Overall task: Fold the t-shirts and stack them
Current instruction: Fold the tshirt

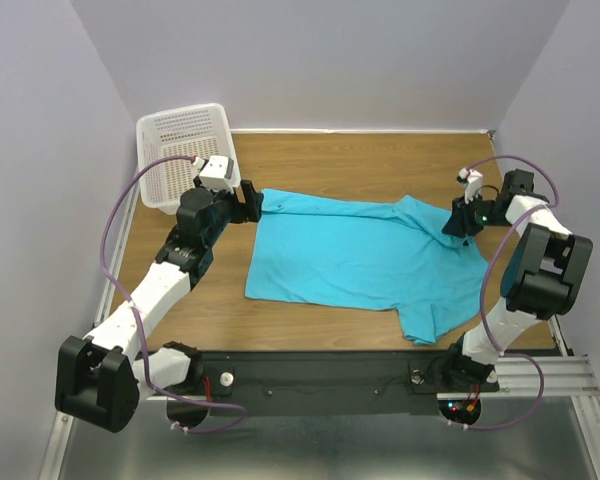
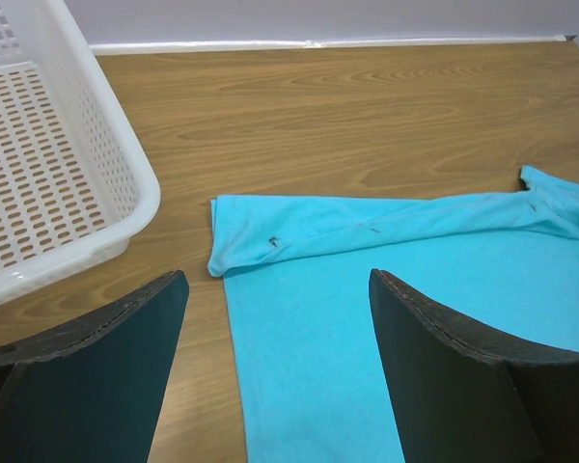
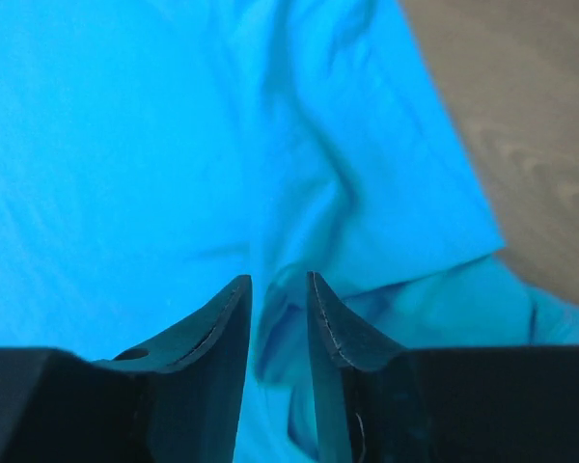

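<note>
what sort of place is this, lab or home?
Likely a robot lab cell, not a home: plain white walls boxing in a wooden table, a mounting rail at its near edge, only a turquoise shirt and white basket on it.

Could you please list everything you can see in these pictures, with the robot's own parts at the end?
turquoise short-sleeved cloth shirt: one, turquoise, spread across the middle of the table, far edge folded over.
white perforated plastic basket: one, white, far left corner of the table, nothing in it.
brown wooden table: one, brown, under everything.
purple cables: two, purple, one looping along each arm.
left arm: one, white and black, reaching to the shirt's left edge.
right arm: one, white and black, bent over the shirt's right side.
left gripper: one, black, jaws wide open over the shirt's left edge.
right gripper: one, black, jaws narrowly apart on the cloth; grip unclear.
</note>
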You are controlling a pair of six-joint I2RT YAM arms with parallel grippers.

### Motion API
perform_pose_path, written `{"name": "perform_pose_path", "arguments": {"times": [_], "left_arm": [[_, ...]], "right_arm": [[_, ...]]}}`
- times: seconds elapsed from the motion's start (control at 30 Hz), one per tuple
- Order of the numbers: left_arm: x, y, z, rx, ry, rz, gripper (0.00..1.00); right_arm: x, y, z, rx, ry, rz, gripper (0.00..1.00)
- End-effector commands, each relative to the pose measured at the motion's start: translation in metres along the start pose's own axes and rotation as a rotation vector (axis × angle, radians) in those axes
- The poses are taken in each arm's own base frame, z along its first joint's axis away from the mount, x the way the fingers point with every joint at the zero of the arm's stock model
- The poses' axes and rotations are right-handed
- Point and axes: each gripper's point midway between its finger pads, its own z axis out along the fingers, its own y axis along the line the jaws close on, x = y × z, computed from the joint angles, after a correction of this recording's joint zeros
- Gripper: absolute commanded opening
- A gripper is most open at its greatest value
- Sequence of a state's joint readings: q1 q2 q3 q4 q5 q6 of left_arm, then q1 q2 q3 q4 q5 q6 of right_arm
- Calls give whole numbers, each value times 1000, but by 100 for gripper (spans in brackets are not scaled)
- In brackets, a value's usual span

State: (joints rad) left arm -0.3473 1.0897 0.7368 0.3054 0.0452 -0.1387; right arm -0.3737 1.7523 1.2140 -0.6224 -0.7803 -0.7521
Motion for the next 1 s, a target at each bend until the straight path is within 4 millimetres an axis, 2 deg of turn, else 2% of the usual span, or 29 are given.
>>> {"name": "perform_pose_path", "arguments": {"times": [0.0, 0.03, 0.1, 0.13, 0.2, 0.27, 0.33, 0.37, 0.4, 0.47, 0.5, 0.57, 0.63, 0.7, 0.83, 0.97], "left_arm": [[-4, -5, 3, 26, -26, -2, 87], [-4, -5, 4, 26, -26, -2, 87], [-3, -5, 4, 23, -22, 0, 87], [-3, -5, 4, 23, -22, 0, 87], [-3, -5, 5, 22, -22, 0, 87], [-2, -4, 5, 17, -20, 1, 87], [-4, -3, 4, 15, -25, 1, 87], [-4, -3, 4, 15, -25, 1, 87], [-5, -3, 3, 11, -29, 3, 87], [-6, -2, 2, 7, -31, 6, 87], [-8, -1, 0, 5, -38, 7, 87], [-9, 0, -1, -2, -43, 10, 87], [-10, -1, -2, 0, -47, 13, 87], [-11, -2, -1, 4, -49, 13, 87], [-12, -3, -1, 10, -51, 13, 87], [-13, -5, -1, 20, -54, 12, 87]], "right_arm": [[27, 4, -16, 24, 108, -235, 49], [37, 7, -17, 27, 131, -247, 54], [44, 7, -23, 52, 164, -300, 59], [38, 5, -30, 91, 152, -327, 68], [29, 0, -36, 158, 112, -309, 73], [8, -5, -48, 211, 21, -262, 100], [-24, -10, -48, 240, -128, -87, 100], [-22, -11, -46, 235, -124, -80, 100], [-31, -13, -42, 232, -177, 27, 100], [-30, -13, -30, 176, -189, 143, 100], [-22, -16, -21, 162, -174, 237, 100], [-23, -20, -15, 150, -172, 312, 99], [-18, -23, -7, 140, -159, 375, 92], [-21, -32, -6, 160, -158, 416, 84], [-23, -54, -10, 261, -146, 449, 77], [-24, -64, -9, 294, -150, 464, 74]]}}
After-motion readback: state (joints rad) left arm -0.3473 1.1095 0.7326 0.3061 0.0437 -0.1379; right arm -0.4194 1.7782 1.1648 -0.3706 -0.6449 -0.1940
